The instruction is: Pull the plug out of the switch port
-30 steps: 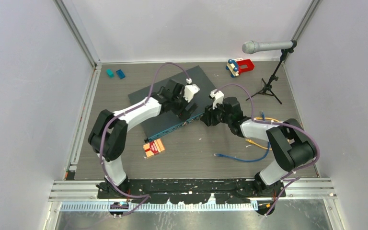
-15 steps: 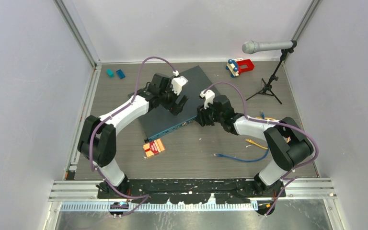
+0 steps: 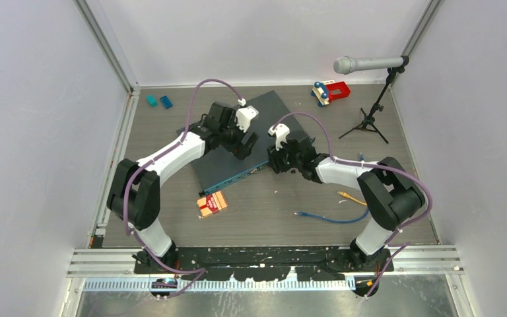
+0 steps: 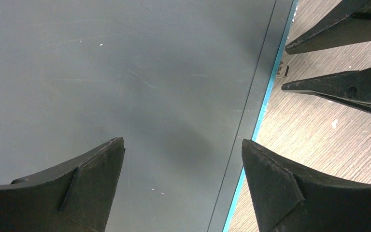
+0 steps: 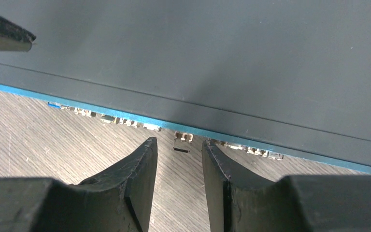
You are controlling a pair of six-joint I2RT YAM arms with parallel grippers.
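On the grey wood-grain worktop [image 3: 270,211], a microphone [image 3: 363,64] on a black tripod stands at the far right, with a red toy [image 3: 331,91] near it. Two small blocks, one teal and one blue, lie far left. A red-and-yellow striped packet [image 3: 212,203], a blue cable [image 3: 333,218] and a yellow cable [image 3: 351,196] lie nearer.

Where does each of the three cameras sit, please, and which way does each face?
Top external: above and behind, looking down at the table; both arms show, bases at bottom.
Left wrist: looks down on the switch top; left gripper fingers at bottom.
Right wrist: faces the switch's blue front edge and plug; right gripper fingers at bottom.
Shared: both wrist views show the switch's blue edge.
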